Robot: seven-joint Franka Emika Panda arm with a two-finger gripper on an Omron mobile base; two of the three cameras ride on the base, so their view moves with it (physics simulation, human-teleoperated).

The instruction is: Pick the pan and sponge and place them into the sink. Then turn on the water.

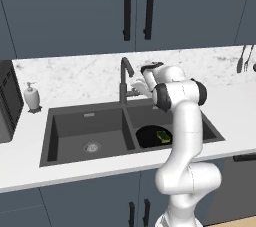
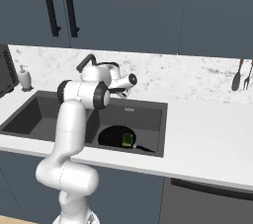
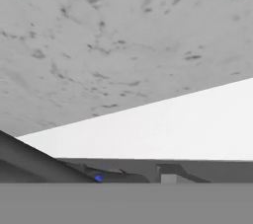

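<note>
White marble tabletop (image 1: 75,78) surrounds the sink (image 1: 65,121); the pan (image 1: 150,136) and sponge (image 1: 163,136) lie in its right basin. My gripper (image 1: 137,89) is by the faucet (image 1: 124,73), jaw spacing unclear; I could slip off the handle, leaving the water off.

Partly hidden behind the robot arm (image 1: 186,121): pan (image 1: 150,136) in the sink's (image 1: 50,121) right basin; faucet (image 2: 87,62) base is in plain view.
</note>
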